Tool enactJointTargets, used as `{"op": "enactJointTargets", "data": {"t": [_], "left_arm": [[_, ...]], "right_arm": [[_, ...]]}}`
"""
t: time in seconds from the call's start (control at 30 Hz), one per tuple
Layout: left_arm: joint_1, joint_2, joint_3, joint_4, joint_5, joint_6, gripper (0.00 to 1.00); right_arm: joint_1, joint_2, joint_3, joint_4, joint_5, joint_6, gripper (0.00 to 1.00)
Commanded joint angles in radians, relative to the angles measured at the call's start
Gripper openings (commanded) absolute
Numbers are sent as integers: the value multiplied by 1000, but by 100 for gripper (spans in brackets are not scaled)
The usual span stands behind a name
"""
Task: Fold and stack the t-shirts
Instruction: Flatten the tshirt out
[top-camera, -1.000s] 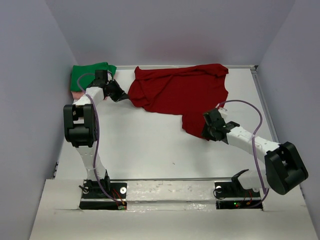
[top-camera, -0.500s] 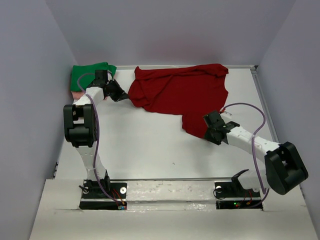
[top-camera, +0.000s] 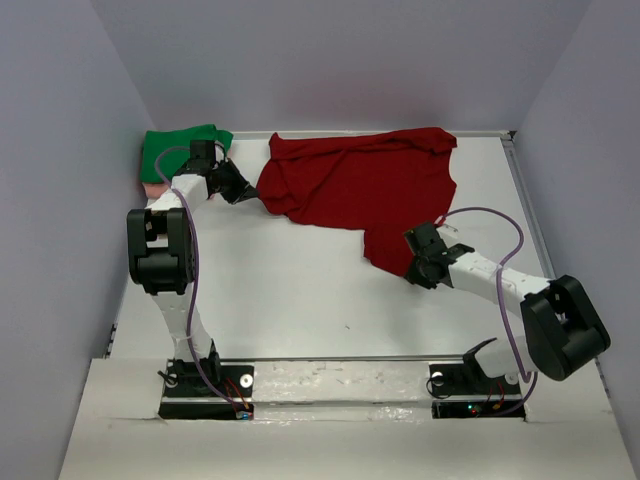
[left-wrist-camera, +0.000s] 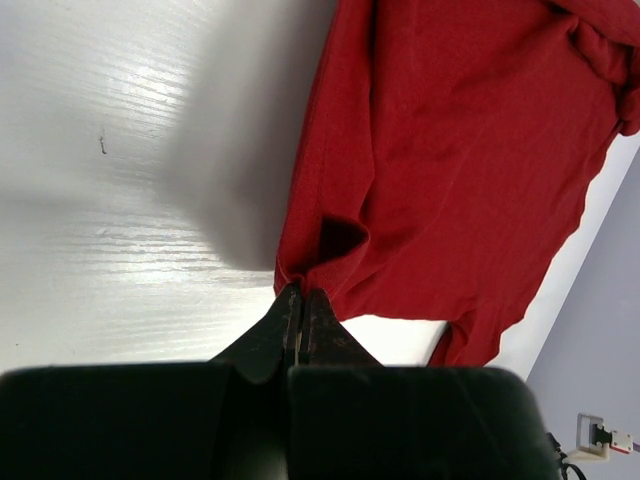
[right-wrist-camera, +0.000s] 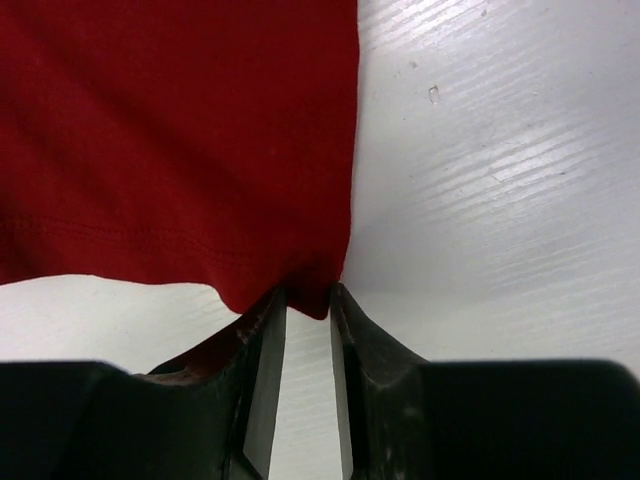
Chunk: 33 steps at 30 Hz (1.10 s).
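Note:
The dark red t-shirt (top-camera: 360, 185) lies spread and rumpled across the back of the table. My left gripper (top-camera: 245, 192) is shut on its left hem; in the left wrist view the closed tips (left-wrist-camera: 300, 292) pinch a puckered fold of the red cloth (left-wrist-camera: 450, 180). My right gripper (top-camera: 408, 262) sits at the shirt's near corner. Its jaws (right-wrist-camera: 308, 300) stand a little apart, with the tip of the red hem (right-wrist-camera: 170, 130) hanging between the fingertips. A folded green t-shirt (top-camera: 178, 148) lies in the far left corner on a pink one (top-camera: 152, 189), of which only an edge shows.
Grey walls enclose the white table (top-camera: 290, 290) on the left, back and right. Both arm bases stand on the near rail (top-camera: 340, 385). A purple cable loops over each arm.
My right gripper has slid slightly left onto the shirt's near corner and its jaws have narrowed. The left arm and the shirt have stayed put.

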<state>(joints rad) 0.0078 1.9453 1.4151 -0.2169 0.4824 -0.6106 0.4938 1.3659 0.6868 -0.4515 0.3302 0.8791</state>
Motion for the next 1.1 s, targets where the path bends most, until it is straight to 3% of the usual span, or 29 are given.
{"op": "enactJointTargets", "data": {"t": [0.0, 0.17, 0.4, 0.6, 0.77, 0.93, 1.07], "left_arm": [[-2, -48, -11, 10, 44, 6, 0], [-2, -48, -12, 10, 42, 9, 0], [0, -43, -8, 10, 50, 11, 0], [-2, -40, -10, 11, 51, 8, 0], [0, -48, -8, 8, 50, 9, 0], [-2, -48, -10, 5, 48, 12, 0], [-2, -54, -13, 5, 44, 12, 0]], "right_arm": [[-3, 19, 5, 76, -6, 0, 28], [-3, 33, 10, 88, -8, -2, 27], [-3, 29, -16, 94, -43, 21, 39], [-3, 6, -29, 71, -37, 72, 39], [15, 9, -30, 60, -30, 93, 29], [15, 16, -23, 60, -23, 83, 0], [15, -13, -17, 54, 12, 67, 0]]}}
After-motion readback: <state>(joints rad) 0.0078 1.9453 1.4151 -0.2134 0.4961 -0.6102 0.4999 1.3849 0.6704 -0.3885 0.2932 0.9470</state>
